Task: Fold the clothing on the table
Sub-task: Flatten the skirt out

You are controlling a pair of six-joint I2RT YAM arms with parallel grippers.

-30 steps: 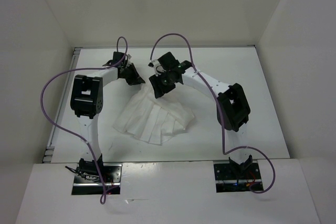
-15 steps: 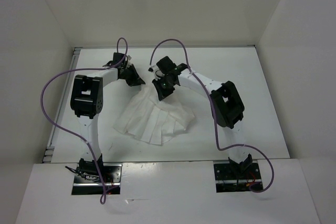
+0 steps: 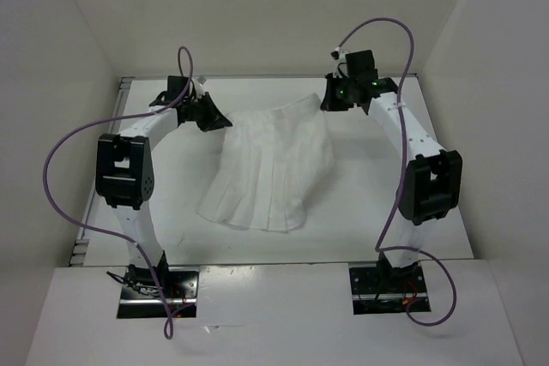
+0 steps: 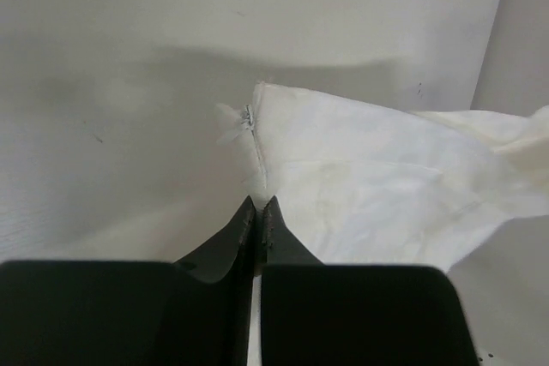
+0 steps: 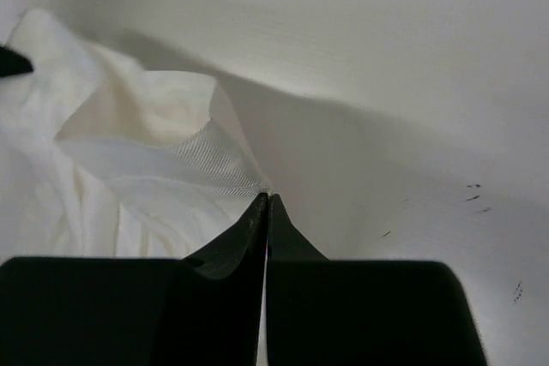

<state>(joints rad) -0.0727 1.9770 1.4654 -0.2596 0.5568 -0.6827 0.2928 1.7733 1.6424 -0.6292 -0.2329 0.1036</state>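
The clothing [image 3: 270, 169], a white pleated skirt, is stretched by its waist edge between both grippers at the far side of the table [image 3: 377, 203], and its hem trails toward the near side. My left gripper [image 3: 223, 122] is shut on the waist's left corner; the left wrist view shows the fabric [image 4: 369, 186] running from the pinched tips [image 4: 258, 203]. My right gripper [image 3: 327, 102] is shut on the waist's right corner. In the right wrist view the cloth [image 5: 146, 177] meets its closed tips [image 5: 265, 199].
White wall panels [image 3: 480, 57] stand close around the table on the left, right and far sides. Purple cables [image 3: 60, 169] loop off both arms. The grey rim [image 3: 84, 229] runs along the table's left edge. The arm bases [image 3: 154, 285] are bolted at the near edge.
The right gripper closed on the skirt's waist and swung right and toward the far wall. The left gripper rose slightly. The crumpled skirt is now spread out between them.
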